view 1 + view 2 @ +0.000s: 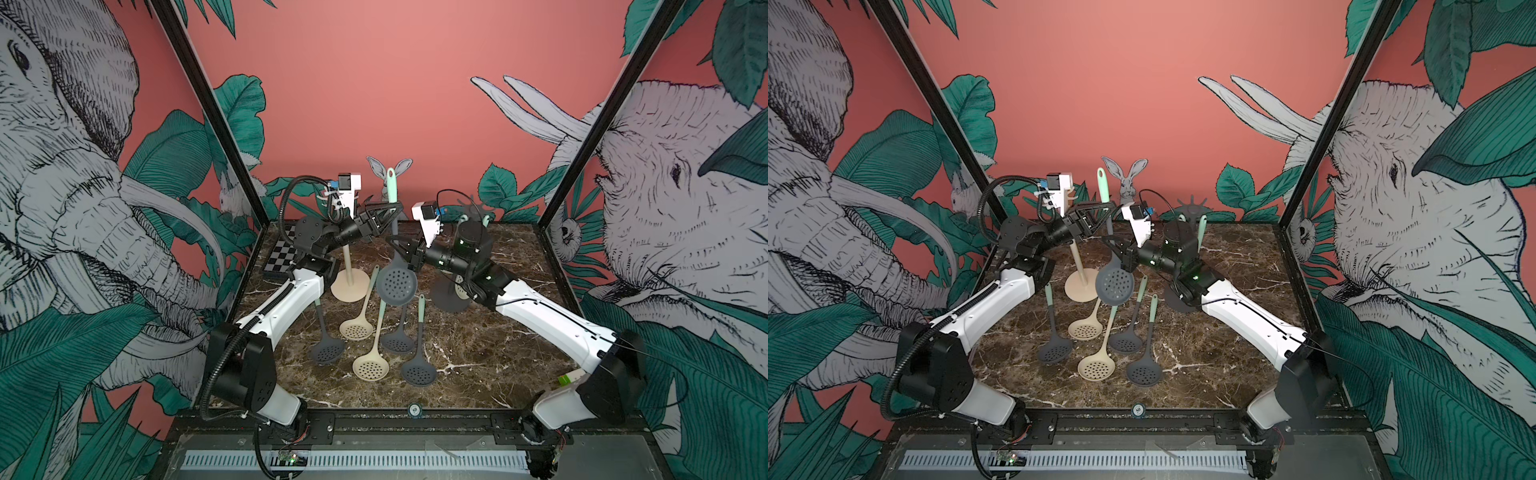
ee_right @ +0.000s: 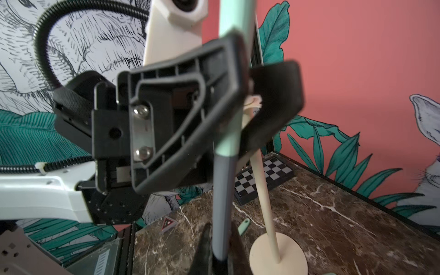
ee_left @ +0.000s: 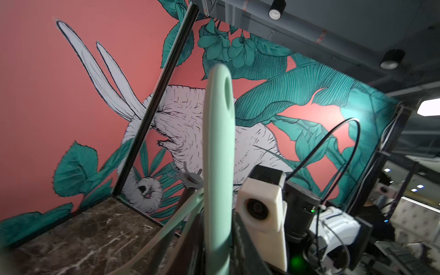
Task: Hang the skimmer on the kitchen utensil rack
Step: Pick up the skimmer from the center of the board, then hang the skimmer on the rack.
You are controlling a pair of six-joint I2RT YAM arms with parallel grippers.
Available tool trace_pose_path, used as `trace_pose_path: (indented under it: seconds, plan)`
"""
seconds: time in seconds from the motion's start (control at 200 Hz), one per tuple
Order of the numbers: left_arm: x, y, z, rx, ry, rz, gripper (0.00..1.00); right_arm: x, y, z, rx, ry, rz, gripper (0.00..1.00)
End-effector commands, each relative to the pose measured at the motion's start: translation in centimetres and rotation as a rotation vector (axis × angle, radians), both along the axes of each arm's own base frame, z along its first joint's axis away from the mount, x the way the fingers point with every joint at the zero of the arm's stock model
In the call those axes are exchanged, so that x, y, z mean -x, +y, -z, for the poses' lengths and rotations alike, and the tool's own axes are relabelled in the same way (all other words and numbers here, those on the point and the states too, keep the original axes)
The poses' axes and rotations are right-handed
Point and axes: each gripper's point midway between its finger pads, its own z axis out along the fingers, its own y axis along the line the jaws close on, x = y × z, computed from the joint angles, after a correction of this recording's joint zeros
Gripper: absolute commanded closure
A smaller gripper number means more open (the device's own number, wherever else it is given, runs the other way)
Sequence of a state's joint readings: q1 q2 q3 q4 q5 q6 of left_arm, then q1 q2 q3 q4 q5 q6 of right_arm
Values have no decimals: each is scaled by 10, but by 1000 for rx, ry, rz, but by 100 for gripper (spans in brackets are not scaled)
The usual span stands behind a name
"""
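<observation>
At right hand (image 1: 402,250), upright skimmer (image 1: 396,285)

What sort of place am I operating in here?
Likely a staged robot test cell, not a real kitchen: printed jungle-and-elephant wall panels on black frame posts, a brown marble-patterned tabletop, and a black-and-white checkerboard board.

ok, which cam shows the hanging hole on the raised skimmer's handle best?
Left wrist: the hanging hole sits close and large at the tip of the mint handle. Both top views show it only as a tiny slot. Right wrist crops the handle below its tip, so no hole.
</observation>
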State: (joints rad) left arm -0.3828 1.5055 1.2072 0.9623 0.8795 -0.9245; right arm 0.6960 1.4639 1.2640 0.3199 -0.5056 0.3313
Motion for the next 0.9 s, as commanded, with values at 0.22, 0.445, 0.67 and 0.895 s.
trace_pose_path:
  seconds: [0.22, 0.445, 0.67, 0.895]
  plan:
    - [31, 15, -17, -88, -168, -114, 49, 48, -72, -20, 16, -139, 53, 100]
    - [30, 16, -14, -100, -180, -135, 49, 64, -113, 14, 81, -64, 166, 100]
    - [27, 14, -12, -105, -186, -132, 48, 77, -142, 45, 78, 2, 214, 100]
    - [24, 11, -12, -97, -181, -114, 48, 71, -153, 54, -8, 42, 189, 100]
